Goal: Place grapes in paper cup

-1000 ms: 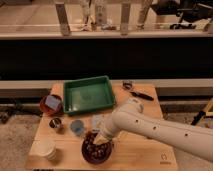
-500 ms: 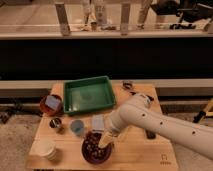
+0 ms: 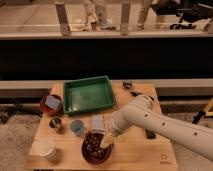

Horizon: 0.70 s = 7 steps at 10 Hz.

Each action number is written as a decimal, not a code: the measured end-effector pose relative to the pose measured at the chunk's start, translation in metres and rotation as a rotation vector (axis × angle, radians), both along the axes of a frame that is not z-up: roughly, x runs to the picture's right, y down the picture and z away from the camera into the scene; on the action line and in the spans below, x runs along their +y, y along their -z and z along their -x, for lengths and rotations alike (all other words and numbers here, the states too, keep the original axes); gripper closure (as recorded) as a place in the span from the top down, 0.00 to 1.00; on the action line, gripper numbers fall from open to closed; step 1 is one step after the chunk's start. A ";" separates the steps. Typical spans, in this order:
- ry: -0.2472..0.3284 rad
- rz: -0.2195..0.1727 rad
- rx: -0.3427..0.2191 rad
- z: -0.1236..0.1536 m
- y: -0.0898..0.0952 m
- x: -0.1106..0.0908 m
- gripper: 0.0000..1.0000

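Observation:
The grapes [image 3: 93, 148] are a heap of small dark berries in a dark round bowl [image 3: 86, 154] near the table's front edge. My gripper [image 3: 106, 141] hovers above the right side of that bowl, clear of the grapes, with the white arm [image 3: 150, 122] coming in from the right. The arm's tip hides part of the heap. The paper cup [image 3: 45, 149], wide and off-white, stands upright at the front left corner, well left of the bowl and the gripper.
A green tray [image 3: 89, 94] lies at the back middle. A red bowl [image 3: 51, 104] sits at the back left. A small metal cup [image 3: 56, 122], a bluish cup [image 3: 77, 127] and a pale box [image 3: 98, 122] stand between tray and bowl. Dark items [image 3: 131, 87] lie at the right.
The arm's elbow has swung up and to the right. The gripper has stayed over the grape bowl, shifting slightly right at about the same height.

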<state>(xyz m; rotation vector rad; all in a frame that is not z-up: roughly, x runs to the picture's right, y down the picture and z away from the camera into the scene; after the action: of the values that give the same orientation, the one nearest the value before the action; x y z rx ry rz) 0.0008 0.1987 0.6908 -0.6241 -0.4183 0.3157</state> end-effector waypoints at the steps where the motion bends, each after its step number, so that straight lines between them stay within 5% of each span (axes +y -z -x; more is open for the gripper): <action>1: 0.010 -0.002 -0.014 0.004 0.004 0.005 0.80; 7: 0.081 0.032 -0.076 0.027 -0.013 0.044 0.80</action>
<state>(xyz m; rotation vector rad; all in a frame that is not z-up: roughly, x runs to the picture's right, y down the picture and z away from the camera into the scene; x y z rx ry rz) -0.0263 0.2426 0.7034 -0.6844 -0.4601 0.2226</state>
